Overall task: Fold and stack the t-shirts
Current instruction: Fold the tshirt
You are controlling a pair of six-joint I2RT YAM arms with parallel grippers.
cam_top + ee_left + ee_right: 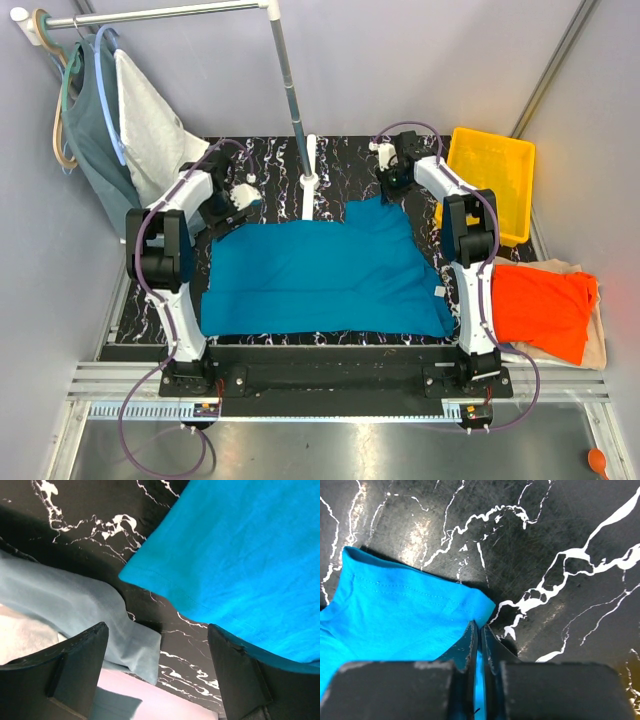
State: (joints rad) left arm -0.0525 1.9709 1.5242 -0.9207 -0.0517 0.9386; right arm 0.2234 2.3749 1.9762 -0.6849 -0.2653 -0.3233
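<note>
Right now the teal t-shirt [320, 275] lies spread flat on the black marbled table [340, 160], between both arms. At its far-right corner the right gripper [480, 630] is pinched tight on the hem. Just short of the far-left corner, the left gripper [156, 627] hangs with jaws wide apart. Off right, the orange t-shirt [540, 305] sits on the cream one [598, 340].

Cream shirt [598, 338] mostly hidden under orange shirt [540, 310] — small orange object [597, 460] at frame corner unidentifiable.

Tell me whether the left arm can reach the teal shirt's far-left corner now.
Probably yes. The left gripper is open just short of the teal shirt, bare table between; the grey-green top lies beside one finger, not over that corner.
</note>
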